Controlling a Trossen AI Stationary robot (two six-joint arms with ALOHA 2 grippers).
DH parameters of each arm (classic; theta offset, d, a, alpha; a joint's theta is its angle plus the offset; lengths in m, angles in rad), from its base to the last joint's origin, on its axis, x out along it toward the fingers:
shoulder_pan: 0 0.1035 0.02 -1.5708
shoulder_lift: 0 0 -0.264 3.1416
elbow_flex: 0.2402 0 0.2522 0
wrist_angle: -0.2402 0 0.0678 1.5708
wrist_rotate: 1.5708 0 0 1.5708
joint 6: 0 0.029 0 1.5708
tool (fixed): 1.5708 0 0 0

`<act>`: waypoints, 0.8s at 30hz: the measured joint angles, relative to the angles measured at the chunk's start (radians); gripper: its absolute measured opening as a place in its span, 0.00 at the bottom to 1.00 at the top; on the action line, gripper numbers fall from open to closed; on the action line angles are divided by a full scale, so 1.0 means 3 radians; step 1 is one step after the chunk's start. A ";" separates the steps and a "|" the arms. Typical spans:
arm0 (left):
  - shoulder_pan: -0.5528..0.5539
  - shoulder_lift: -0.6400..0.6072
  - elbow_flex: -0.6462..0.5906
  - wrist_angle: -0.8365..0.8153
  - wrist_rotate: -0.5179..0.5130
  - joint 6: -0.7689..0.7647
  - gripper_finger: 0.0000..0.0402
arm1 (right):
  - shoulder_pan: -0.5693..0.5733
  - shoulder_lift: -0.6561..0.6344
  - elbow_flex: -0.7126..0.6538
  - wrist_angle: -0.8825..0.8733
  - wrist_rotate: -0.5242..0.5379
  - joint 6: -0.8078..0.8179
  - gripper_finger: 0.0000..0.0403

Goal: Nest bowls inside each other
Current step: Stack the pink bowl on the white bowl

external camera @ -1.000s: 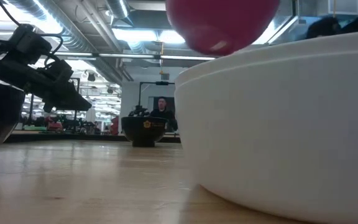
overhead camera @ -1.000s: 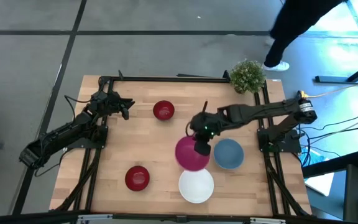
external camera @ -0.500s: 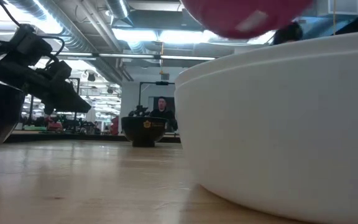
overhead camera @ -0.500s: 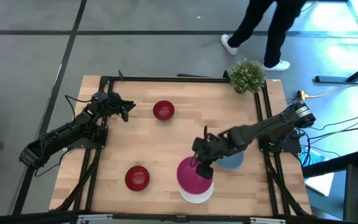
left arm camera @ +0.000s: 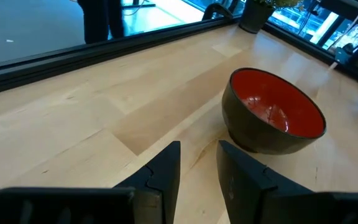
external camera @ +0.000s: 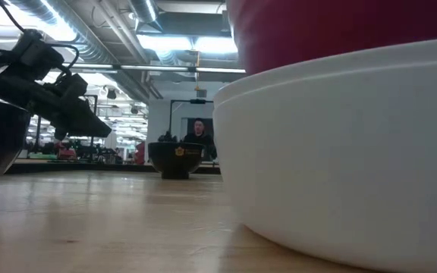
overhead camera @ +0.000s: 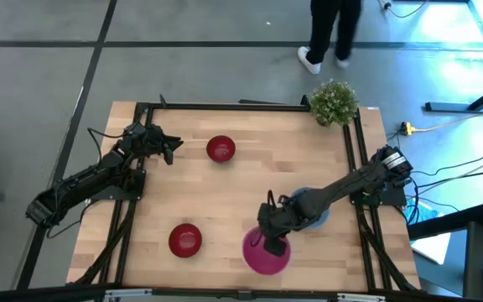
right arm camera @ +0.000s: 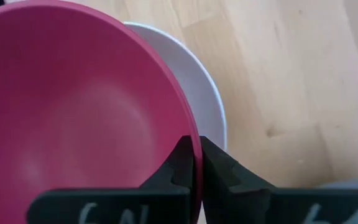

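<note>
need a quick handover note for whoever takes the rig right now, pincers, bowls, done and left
Right pincer: shut on the pink bowl rim, holding it in the white bowl at the table's front edge.
Left pincer: open, holding nothing, waiting at the back left beside a dark red bowl.
Blue bowl: under the right arm, loose.
Second dark red bowl: front left, loose.
Done: pink over white, not yet released.
Left: release it, then nest the blue and both red bowls.
</note>
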 joint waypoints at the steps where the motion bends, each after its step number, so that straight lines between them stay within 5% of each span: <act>1: 0.0001 0.0000 -0.0001 -0.0001 -0.0001 0.0000 0.25 | 0.0005 -0.0001 0.0000 -0.0015 0.0039 0.0011 0.03; 14: 0.0000 0.0000 -0.0001 -0.0026 -0.0001 0.0001 0.25 | -0.0009 0.0094 0.0000 -0.0115 0.0163 -0.0004 0.03; 24: 0.0001 0.0000 0.0000 -0.0039 -0.0001 0.0087 0.25 | -0.0009 0.0093 0.0000 -0.0018 0.0214 0.0043 0.15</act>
